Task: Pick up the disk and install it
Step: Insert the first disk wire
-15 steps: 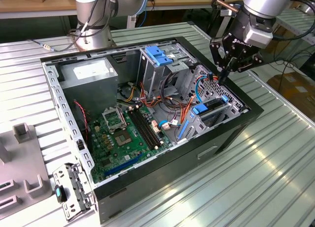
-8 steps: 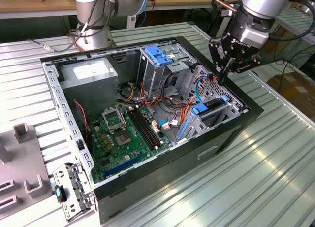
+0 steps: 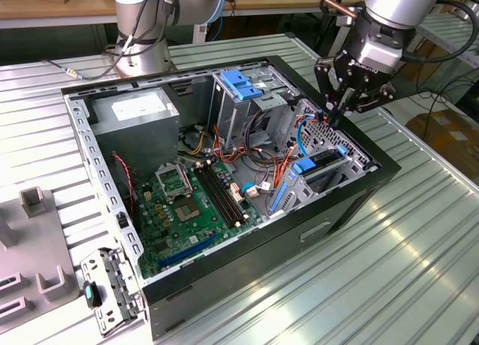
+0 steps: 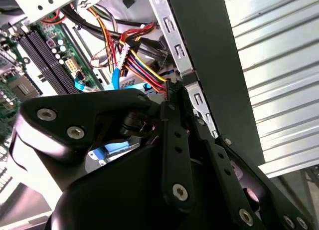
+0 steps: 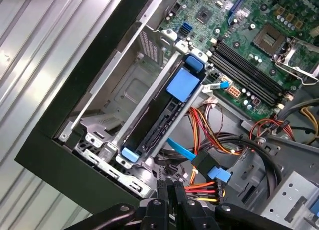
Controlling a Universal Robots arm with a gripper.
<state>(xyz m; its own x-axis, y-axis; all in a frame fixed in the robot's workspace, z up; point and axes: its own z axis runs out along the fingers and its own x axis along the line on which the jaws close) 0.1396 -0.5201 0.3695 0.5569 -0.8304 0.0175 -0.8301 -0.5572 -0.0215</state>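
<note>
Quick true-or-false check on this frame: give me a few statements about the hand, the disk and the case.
1. The computer case lies open. True.
2. The hand holds the disk in the air. False: it is shut on a cable, and the disk sits in the drive cage.
3. The case rests on carpet. False: it is on a ribbed metal table.
4. Coloured wires run near the hand. True.
</note>
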